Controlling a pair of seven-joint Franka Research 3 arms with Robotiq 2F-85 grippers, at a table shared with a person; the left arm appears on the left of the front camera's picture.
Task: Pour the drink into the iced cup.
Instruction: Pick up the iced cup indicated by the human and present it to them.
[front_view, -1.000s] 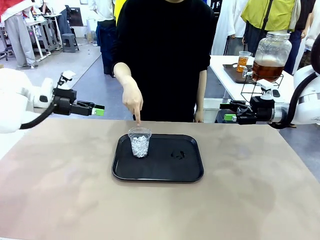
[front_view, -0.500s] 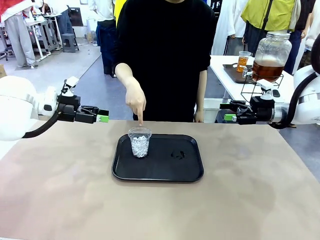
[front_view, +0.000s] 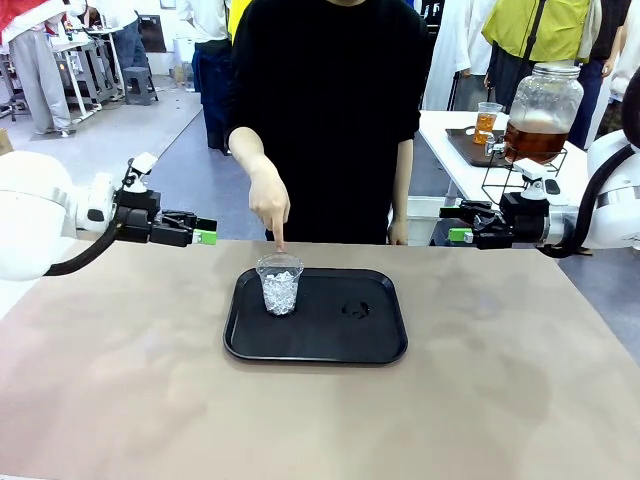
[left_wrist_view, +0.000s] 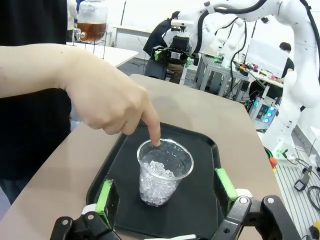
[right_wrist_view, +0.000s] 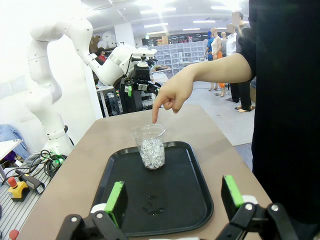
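Note:
A clear plastic iced cup (front_view: 280, 285) full of white ice stands on the left part of a black tray (front_view: 340, 338). A person's hand (front_view: 268, 205) points an index finger down at the cup's far rim. Amber drink sits in a small cup (front_view: 486, 122) and in a large glass jar (front_view: 537, 140) on the side table at back right. My left gripper (front_view: 205, 232) hovers open at the table's far left edge, with the iced cup (left_wrist_view: 164, 172) ahead of its fingers (left_wrist_view: 106, 196). My right gripper (front_view: 458, 235) hovers open at the far right, facing the cup (right_wrist_view: 152, 147).
The tray (right_wrist_view: 172, 192) carries a small wet patch (front_view: 355, 310) right of the cup. The person stands at the far side of the brown table (front_view: 500, 400). The jar rests on a wire stand on a white side table (front_view: 450, 130) behind my right arm.
My left gripper has dropped a little and moved right, closer to the table's far edge. The pointing hand, the cup and my right arm stay where they were.

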